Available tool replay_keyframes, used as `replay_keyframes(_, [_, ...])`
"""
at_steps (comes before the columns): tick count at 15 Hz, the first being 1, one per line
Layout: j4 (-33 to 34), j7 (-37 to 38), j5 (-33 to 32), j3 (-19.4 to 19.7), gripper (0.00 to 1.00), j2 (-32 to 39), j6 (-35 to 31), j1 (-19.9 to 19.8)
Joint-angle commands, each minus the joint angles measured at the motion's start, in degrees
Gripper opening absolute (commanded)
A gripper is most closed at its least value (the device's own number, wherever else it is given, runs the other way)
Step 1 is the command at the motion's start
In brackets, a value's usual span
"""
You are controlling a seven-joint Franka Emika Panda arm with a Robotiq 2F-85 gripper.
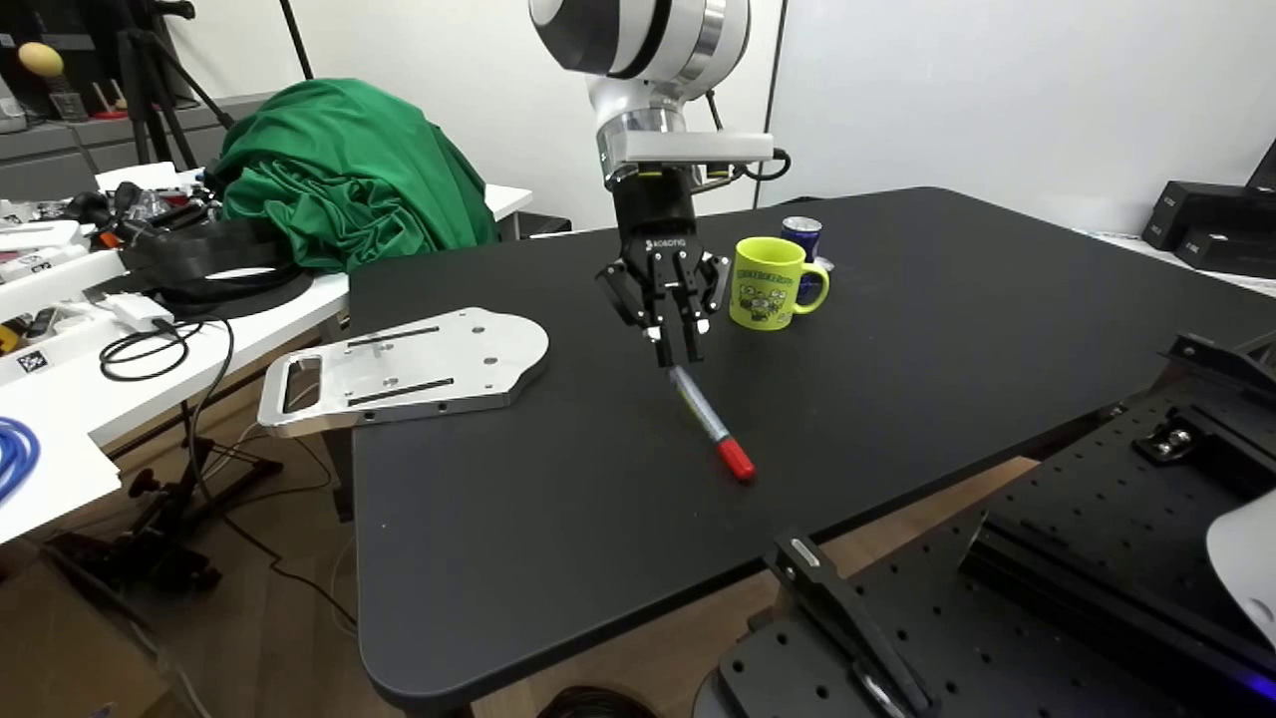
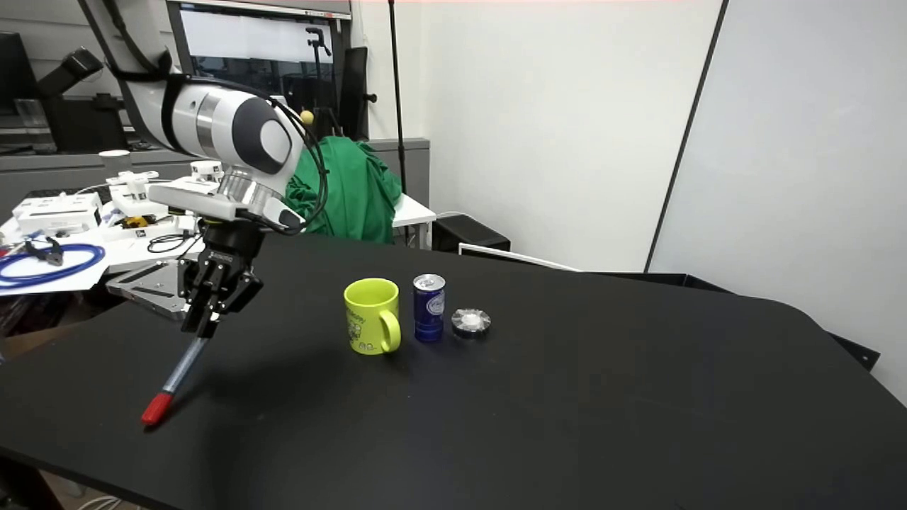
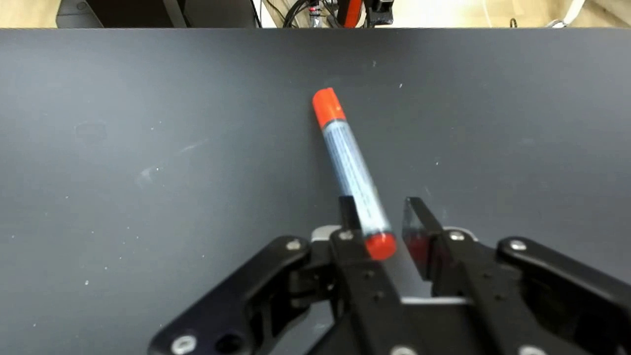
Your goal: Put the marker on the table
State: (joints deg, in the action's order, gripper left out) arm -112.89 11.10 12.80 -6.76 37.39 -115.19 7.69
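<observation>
The gripper has its fingers parted, with a tilted gray, red-ended marker reaching up between them and a gap showing beside it. The marker's lower end is at or just above the black table, left of a lime-green mug in both exterior views.

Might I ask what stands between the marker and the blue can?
The lime-green mug stands between the marker and blue can in an exterior view.

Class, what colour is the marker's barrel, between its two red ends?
The marker's barrel is pale greyish blue; it shows best in the wrist view.
</observation>
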Motion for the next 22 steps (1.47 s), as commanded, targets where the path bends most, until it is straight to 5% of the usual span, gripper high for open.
replay_keyframes(1, [2.05,-1.16,0.69,-0.13,0.62,0.37,1.73,-0.12])
replay_keyframes(7, [1.57,-5.82,3.56,-1.63,0.99,-2.6,0.27,-0.75])
replay_keyframes(21, [-22.21,-22.75,2.75,-8.06,1.0,-26.99,-41.93,0.91])
replay_keyframes(22, [-17.23,-19.84,2.68,-7.59,1.0,-22.47,-37.86,1.04])
